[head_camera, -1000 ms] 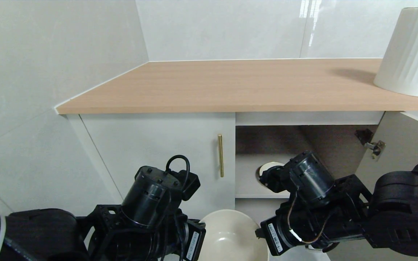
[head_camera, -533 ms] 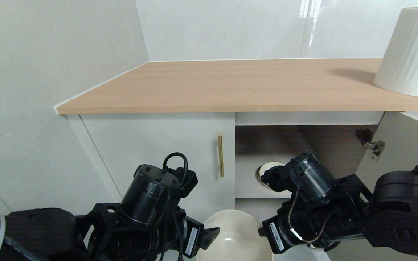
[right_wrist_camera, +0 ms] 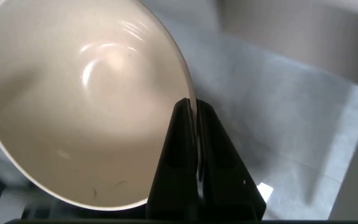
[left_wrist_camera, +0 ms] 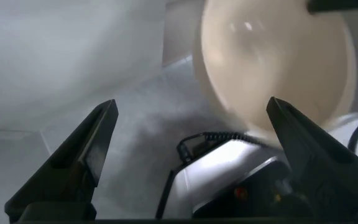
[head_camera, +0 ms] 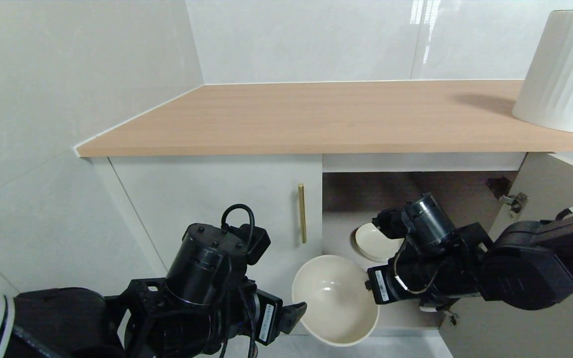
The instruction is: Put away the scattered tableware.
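Before the open cabinet [head_camera: 361, 191], right gripper [right_wrist_camera: 196, 143] pinches bowl [head_camera: 335, 298] rim (left gripper [left_wrist_camera: 191, 106] spread, empty); thin grip, tilted bowl may slip.

A large round cream bowl [head_camera: 335, 298] hangs tilted in front of the open right half of a white base cabinet [head_camera: 207, 209], held at its right rim by the right gripper [head_camera: 372, 291]. The left gripper [head_camera: 292, 315] sits just beside the bowl's lower left edge; contact can't be made out. On the cabinet's shelf behind lies a small shallow cream dish [head_camera: 373, 242]. The closed left door carries a slim brass bar handle [head_camera: 302, 213]. Above runs a light wooden countertop [head_camera: 316, 114] with a tall white ribbed cylinder [head_camera: 565, 69] at its right end.
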Motion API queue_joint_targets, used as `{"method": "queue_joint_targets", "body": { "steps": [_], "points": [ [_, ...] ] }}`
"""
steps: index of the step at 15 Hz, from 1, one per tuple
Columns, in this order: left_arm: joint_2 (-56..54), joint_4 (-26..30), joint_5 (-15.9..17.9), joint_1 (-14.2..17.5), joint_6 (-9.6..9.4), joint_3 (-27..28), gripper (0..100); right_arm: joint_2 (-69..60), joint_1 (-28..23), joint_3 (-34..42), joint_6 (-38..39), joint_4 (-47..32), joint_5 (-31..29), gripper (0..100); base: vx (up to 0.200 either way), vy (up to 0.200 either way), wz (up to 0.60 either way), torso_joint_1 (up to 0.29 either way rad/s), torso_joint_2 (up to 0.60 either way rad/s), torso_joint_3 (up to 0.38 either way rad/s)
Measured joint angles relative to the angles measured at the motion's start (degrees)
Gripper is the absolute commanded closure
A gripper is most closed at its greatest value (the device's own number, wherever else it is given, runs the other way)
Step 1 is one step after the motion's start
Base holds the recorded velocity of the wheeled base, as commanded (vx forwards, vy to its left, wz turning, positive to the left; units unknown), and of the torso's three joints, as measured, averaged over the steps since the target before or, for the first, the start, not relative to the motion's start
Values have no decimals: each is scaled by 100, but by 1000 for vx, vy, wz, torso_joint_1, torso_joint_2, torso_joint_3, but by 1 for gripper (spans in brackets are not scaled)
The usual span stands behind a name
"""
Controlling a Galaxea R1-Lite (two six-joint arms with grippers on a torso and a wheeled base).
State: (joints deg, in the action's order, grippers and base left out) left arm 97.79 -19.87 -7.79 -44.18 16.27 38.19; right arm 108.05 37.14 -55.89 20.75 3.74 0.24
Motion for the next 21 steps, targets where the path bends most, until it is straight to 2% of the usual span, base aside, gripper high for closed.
{"method": "queue_joint_targets", "body": {
  "steps": [2, 5, 6, 8, 12, 14, 21],
  "points": [
    [0, -24, -1, 0, 17, 1, 0, 304, -333, -223, 108, 20, -335, 100, 0, 0, 0, 0, 0, 0],
    [2, -24, -37, -2, 23, -2, 0, 828, -623, -667, 658, 41, -1209, 100, 0, 0, 0, 0, 0, 0],
    [2, -24, -39, 2, 23, -5, 0, 957, -744, -800, 722, 49, -1307, 100, 0, 0, 0, 0, 0, 0],
    [2, -24, -37, -2, 23, -5, 0, 1108, -1000, -987, 867, 52, -1346, 100, 0, 0, 0, 0, 0, 0],
    [5, -24, -37, 6, 23, -5, 0, 1208, -1201, -1226, 1146, 79, -1418, 100, 0, 0, 0, 0, 0, 0],
    [5, -24, -35, 6, 23, 0, 0, 1268, -1286, -1373, 1335, 93, -1653, 100, 0, 0, 0, 0, 0, 0],
    [6, -40, -46, 6, 23, -5, 0, 1576, -1623, -1746, 1449, 101, -1876, 100, 0, 0, 0, 0, 0, 0]
  ]
}}
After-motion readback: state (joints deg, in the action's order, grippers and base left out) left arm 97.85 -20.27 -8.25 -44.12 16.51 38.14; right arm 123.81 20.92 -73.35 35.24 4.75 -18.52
